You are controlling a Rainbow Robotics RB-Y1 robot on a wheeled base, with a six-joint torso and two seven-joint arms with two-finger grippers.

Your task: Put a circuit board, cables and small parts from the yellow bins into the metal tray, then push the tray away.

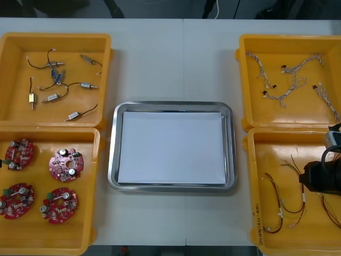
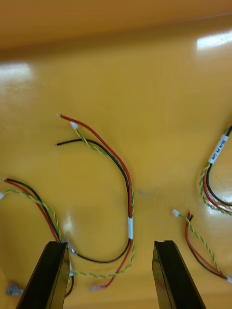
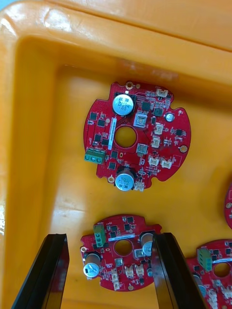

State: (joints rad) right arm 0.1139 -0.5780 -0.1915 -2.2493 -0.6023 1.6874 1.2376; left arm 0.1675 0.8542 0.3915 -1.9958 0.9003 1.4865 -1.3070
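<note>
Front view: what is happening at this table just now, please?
The right gripper hangs open over a red and yellow cable in the near right yellow bin. The left gripper hangs open over a round red circuit board in the near left yellow bin. The metal tray, white inside, holds nothing yet.

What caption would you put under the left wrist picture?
Left gripper, fingers open, above a circuit board in a yellow bin.

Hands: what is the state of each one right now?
Left hand: open, holding nothing, above a board.
Right hand: open, holding nothing, above cables.
</note>
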